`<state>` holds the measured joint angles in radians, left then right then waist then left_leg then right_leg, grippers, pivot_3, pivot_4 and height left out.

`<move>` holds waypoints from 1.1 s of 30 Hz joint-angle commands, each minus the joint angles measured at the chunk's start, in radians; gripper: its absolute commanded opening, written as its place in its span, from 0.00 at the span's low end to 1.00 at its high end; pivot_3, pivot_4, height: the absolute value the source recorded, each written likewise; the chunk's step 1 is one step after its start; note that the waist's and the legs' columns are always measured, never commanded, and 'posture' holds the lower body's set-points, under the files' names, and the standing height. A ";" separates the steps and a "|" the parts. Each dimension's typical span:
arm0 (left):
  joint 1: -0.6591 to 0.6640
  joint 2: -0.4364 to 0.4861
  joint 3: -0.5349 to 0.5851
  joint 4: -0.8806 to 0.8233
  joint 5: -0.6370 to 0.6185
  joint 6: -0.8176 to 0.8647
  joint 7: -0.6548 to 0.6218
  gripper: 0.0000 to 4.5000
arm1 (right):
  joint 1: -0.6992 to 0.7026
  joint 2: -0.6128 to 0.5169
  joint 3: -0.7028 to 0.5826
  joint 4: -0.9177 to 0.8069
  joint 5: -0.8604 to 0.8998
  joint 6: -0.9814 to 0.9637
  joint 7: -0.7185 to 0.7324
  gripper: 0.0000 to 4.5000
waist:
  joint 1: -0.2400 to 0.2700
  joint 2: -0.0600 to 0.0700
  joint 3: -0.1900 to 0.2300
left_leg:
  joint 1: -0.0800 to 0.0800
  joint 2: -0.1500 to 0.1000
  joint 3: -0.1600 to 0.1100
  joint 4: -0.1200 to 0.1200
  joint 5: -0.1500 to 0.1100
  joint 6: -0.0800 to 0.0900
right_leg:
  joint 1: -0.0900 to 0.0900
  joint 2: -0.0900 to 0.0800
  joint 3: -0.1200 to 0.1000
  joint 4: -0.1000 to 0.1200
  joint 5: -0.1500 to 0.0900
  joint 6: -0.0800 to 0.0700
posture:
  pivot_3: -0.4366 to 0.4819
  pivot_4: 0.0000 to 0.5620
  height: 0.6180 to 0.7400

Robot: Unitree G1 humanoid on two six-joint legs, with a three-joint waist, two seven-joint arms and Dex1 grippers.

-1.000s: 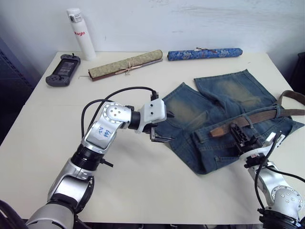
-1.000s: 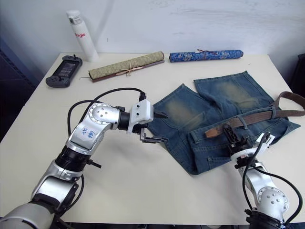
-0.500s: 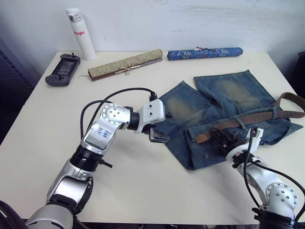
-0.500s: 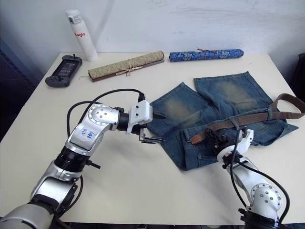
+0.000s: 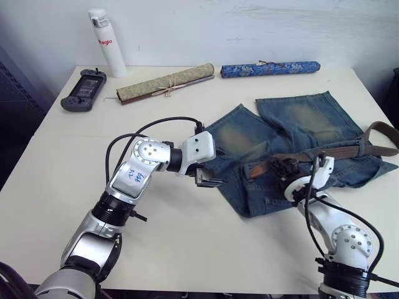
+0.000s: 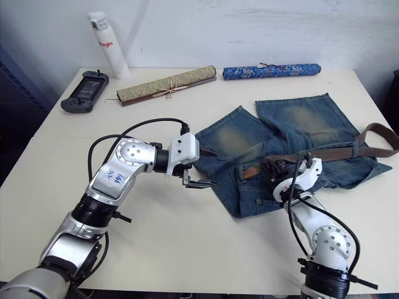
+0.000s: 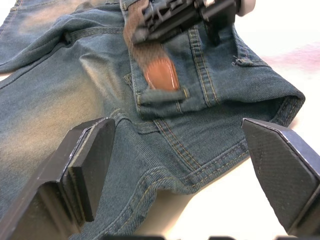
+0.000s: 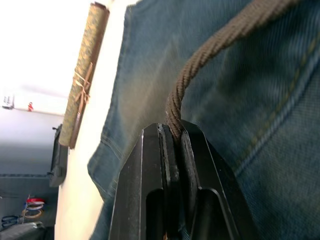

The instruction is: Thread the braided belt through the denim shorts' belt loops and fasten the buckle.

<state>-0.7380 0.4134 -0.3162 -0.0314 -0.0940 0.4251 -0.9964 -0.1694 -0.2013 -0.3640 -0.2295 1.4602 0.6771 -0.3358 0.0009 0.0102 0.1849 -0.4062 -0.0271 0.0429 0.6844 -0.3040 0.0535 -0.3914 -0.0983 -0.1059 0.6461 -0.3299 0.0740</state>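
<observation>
Right wrist view, right hand point(image 8: 172, 132) pinching braided belt point(image 8: 210, 55) edge-on

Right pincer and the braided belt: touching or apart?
Touching. The right wrist view shows the braided belt pinched between the right pincer's shut fingers, over the denim shorts.

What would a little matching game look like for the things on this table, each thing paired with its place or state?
Things:
1. dark brown braided belt
2. white bottle with red lettering
3. blue patterned cloth roll
4. left tool

Places or states:
A. lying at the far edge, beyond the faded blue denim shorts
B. open, at the shorts' near left edge
C. standing upright at the far left corner
D. pinched in the shut right tool

Pairs: 1-D, 2-C, 3-A, 4-B
</observation>
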 commanded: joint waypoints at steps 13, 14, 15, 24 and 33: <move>-0.015 -0.002 0.002 -0.031 -0.006 -0.017 0.000 1.00 | -0.016 0.176 -0.023 0.087 -0.231 -0.255 0.139 0.01 | -0.002 -0.001 0.000 | 0.002 0.000 0.000 0.000 0.001 -0.001 | 0.000 0.001 0.001 0.000 0.000 0.000 | 0.48 0.27 0.56; -0.015 -0.001 0.002 -0.032 -0.006 -0.017 0.000 1.00 | -0.010 0.180 -0.012 0.088 -0.240 -0.246 0.147 0.01 | -0.002 -0.001 -0.001 | 0.002 0.000 0.000 0.000 0.001 -0.001 | 0.000 0.001 0.001 0.000 0.000 0.000 | 0.48 0.27 0.56; -0.016 0.000 0.003 -0.033 -0.006 -0.016 -0.001 1.00 | -0.003 0.180 0.004 0.084 -0.249 -0.232 0.160 0.01 | -0.002 -0.001 -0.001 | 0.002 0.000 0.000 0.000 0.001 -0.001 | 0.000 0.001 0.001 0.000 0.000 0.000 | 0.48 0.27 0.56; -0.016 0.005 0.004 -0.034 -0.005 -0.015 0.001 1.00 | 0.044 0.155 0.076 0.060 -0.262 -0.112 0.241 0.01 | -0.005 -0.004 -0.003 | 0.002 0.000 0.000 -0.001 0.001 -0.001 | 0.000 0.001 0.002 0.002 -0.001 -0.001 | 0.48 0.27 0.56; -0.021 0.000 0.002 -0.022 -0.004 -0.025 0.000 1.00 | 0.038 0.103 0.138 0.019 -0.285 -0.005 0.297 0.01 | -0.004 -0.004 -0.003 | 0.002 0.000 0.000 -0.001 0.001 -0.002 | 0.000 0.001 0.001 0.002 -0.001 -0.003 | 0.48 0.27 0.56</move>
<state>-0.7391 0.4140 -0.3198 -0.0310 -0.0934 0.4204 -0.9971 -0.1512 -0.1021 -0.3017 -0.2158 1.1819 0.5994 -0.0483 -0.0034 0.0061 0.1824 -0.4042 -0.0269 0.0431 0.6830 -0.3031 0.0518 -0.3919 -0.0976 -0.1046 0.6480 -0.3313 0.0715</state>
